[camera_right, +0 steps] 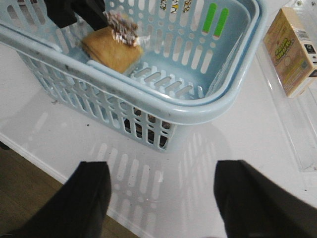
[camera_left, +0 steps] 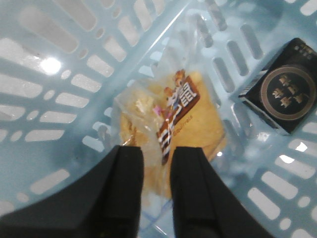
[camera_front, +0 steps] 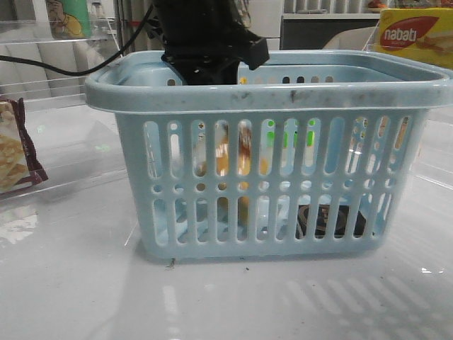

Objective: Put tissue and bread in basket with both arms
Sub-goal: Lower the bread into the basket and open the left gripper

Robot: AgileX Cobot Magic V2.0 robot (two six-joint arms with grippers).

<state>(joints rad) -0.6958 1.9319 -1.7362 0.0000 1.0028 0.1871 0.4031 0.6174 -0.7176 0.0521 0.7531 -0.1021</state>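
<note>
The light-blue basket stands mid-table; it also shows in the left wrist view and the right wrist view. My left arm reaches down into it. My left gripper is opening to let go of the clear wrapper end of the bread, which rests tilted on the basket floor. The black tissue pack lies flat on the basket floor at the right. My right gripper is wide open and empty, above the table outside the basket.
A maroon-edged packet lies at the left. A yellow nabati box stands at the back right. A cream carton lies in a clear tray beside the basket. The table edge runs close under my right gripper.
</note>
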